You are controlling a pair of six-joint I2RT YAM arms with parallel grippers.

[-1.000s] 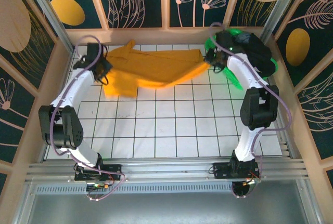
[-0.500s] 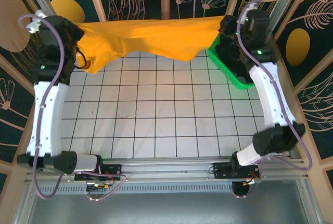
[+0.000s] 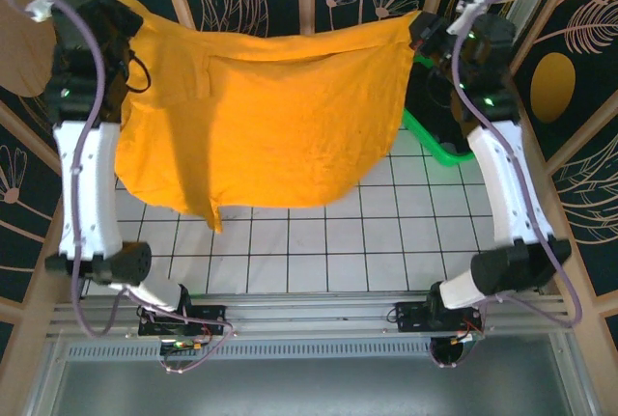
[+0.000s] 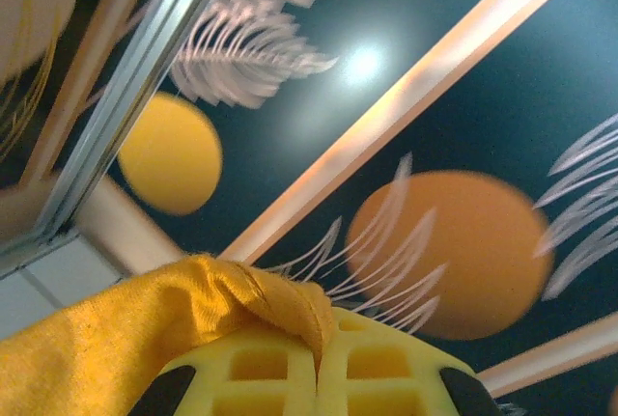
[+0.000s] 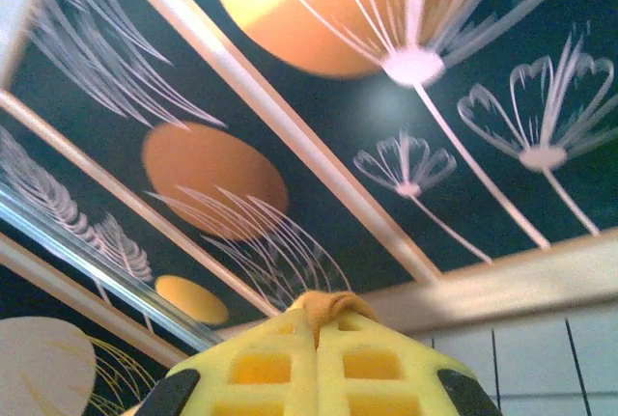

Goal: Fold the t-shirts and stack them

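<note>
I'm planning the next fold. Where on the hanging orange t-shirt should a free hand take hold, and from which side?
Probably the loose lower edge near its drooping tip, coming from below on the near side. The orange t-shirt hangs as a spread sheet, its top corners pinched by the left gripper and right gripper, so the bottom is free.

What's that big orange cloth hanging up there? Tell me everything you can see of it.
It is a plain mustard-orange t-shirt of soft, matte cloth, held up spread like a curtain above the white gridded table. The left end effector and right end effector pinch its upper corners; its lower edge droops unevenly.
</note>
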